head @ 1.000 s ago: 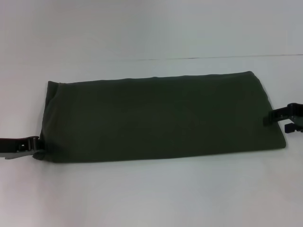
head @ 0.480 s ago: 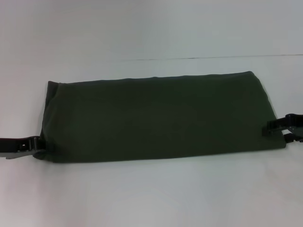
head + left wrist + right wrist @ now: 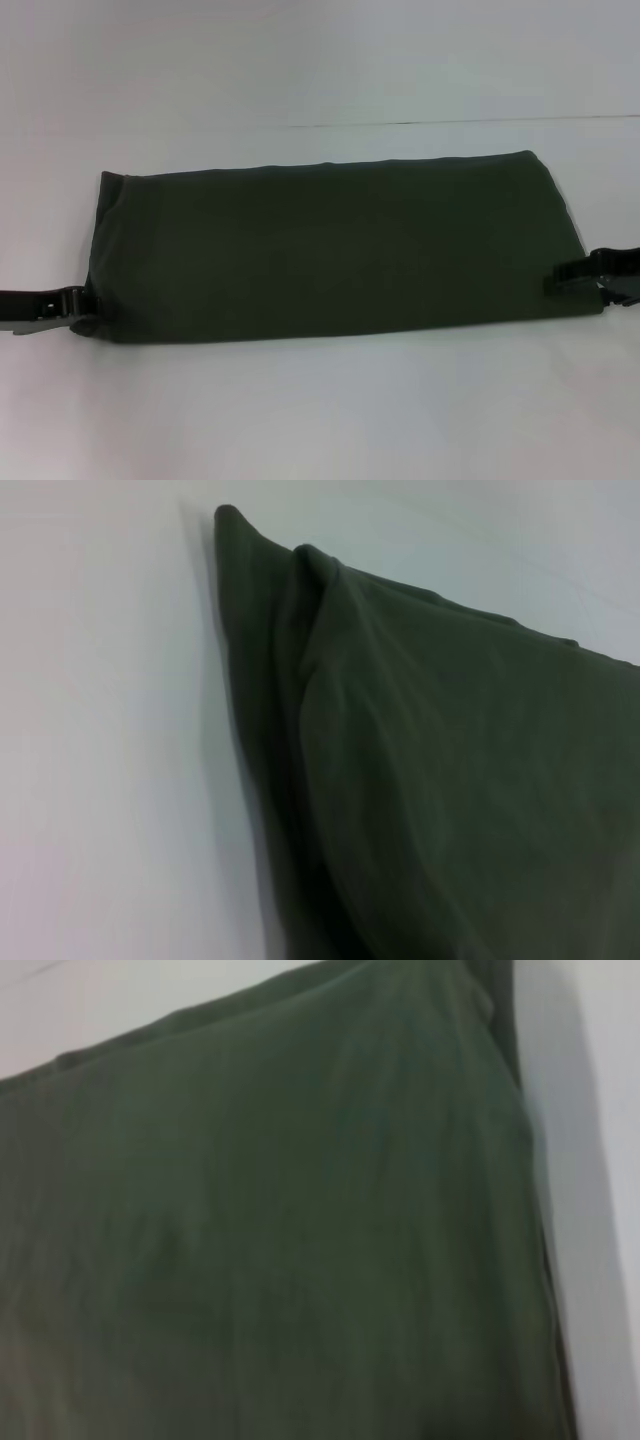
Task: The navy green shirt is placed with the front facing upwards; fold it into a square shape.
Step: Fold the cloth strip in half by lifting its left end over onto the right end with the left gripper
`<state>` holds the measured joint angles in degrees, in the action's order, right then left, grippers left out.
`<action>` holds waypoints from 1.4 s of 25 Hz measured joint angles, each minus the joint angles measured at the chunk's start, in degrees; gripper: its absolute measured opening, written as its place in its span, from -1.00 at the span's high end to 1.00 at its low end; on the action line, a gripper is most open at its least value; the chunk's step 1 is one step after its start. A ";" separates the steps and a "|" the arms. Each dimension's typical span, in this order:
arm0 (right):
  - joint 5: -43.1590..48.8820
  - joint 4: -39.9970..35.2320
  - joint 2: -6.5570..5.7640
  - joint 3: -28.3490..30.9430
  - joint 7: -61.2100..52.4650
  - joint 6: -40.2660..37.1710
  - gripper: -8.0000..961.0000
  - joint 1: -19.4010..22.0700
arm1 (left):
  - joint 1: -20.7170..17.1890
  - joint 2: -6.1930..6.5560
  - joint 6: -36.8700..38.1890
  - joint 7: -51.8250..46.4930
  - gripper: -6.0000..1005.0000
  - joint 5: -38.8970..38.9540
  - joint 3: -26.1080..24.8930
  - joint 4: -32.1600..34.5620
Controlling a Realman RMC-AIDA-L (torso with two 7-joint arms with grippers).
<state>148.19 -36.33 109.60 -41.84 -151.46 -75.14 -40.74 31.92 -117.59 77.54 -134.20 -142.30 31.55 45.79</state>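
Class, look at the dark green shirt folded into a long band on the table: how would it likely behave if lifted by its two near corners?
The shirt would probably sag in the middle: it is soft layered cloth, with rounded folds in the left wrist view. It likely weighs little. The layers may slip apart, since the left claw and right claw sit only at its ends.

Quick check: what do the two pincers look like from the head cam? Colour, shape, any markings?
Both are black. The left pincer ends a dark flat bar with a small pale fitting near its tip; its fingers look short and blocky. The right pincer is black and angular, with a long slim finger. No cables or markings are legible. The wrist views show only the shirt and table.
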 joint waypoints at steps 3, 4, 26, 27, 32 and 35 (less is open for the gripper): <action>0.00 0.07 0.07 -0.96 -0.36 0.21 -0.71 -0.10 | 0.04 0.07 0.12 0.00 0.84 0.08 0.00 0.00; 0.00 0.07 0.09 -1.07 -0.39 0.23 -0.71 -0.12 | 0.05 0.08 0.12 0.00 0.84 0.10 0.00 0.00; 0.05 -0.59 -0.26 -3.47 -0.35 0.09 0.81 0.08 | 0.25 0.08 0.42 0.00 0.85 0.18 -0.21 0.17; 0.06 -0.59 -0.35 -3.49 -0.32 0.03 0.88 0.07 | 0.25 0.09 0.49 0.00 0.85 0.18 -0.27 0.20; 0.09 -0.70 -0.88 -3.55 0.24 -1.80 0.93 0.21 | 0.17 0.28 2.09 0.00 0.85 0.18 -0.43 0.44; 0.09 -0.80 -1.46 -3.54 1.14 -4.57 0.92 0.32 | 0.03 0.81 4.82 -0.01 0.86 0.03 -0.91 0.91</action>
<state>148.28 -37.13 108.14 -45.38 -150.32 -79.70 -40.42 31.96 -116.78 82.35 -134.22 -142.27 30.64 46.70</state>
